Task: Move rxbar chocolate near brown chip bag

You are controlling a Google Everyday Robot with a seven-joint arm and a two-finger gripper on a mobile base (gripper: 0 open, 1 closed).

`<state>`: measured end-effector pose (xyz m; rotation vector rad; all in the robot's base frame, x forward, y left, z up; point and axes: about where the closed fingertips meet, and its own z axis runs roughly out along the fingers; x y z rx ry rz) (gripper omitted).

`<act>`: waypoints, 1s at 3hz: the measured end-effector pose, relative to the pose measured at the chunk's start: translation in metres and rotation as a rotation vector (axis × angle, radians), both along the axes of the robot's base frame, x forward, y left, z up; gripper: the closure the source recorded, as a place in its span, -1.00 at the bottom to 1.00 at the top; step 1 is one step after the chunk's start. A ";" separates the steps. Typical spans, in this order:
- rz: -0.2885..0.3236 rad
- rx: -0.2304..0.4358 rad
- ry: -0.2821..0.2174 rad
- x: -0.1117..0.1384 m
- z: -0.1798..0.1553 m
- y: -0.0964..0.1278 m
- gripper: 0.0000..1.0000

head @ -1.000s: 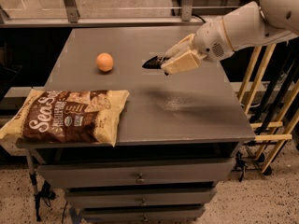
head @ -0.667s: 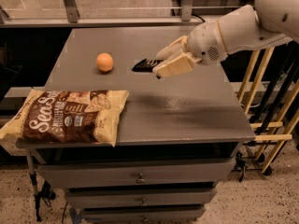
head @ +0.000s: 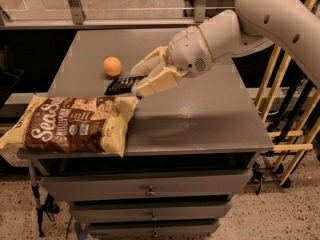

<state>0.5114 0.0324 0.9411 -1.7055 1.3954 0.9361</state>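
Note:
The brown chip bag [head: 72, 124] lies flat at the table's front left corner, its left end hanging over the edge. My gripper [head: 136, 83] is shut on the rxbar chocolate [head: 118, 85], a small flat black bar. The bar sticks out to the left of the cream fingers [head: 155, 81] and hangs just above the bag's upper right corner. Whether the bar touches the table or the bag I cannot tell.
An orange ball [head: 112, 66] sits on the grey table [head: 200, 119] just behind and left of the bar. Drawers run below the table front. Wooden rails stand at the right, a glass barrier behind.
My gripper has carried the rxbar chocolate leftward and forward, from the table's right middle to just beside the chip bag's upper right corner. The bag and ball have not moved.

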 end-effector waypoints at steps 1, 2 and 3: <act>0.085 -0.004 0.024 -0.011 -0.008 0.020 1.00; 0.089 -0.004 0.024 -0.012 -0.008 0.022 0.63; 0.094 -0.005 0.023 -0.013 -0.008 0.025 0.01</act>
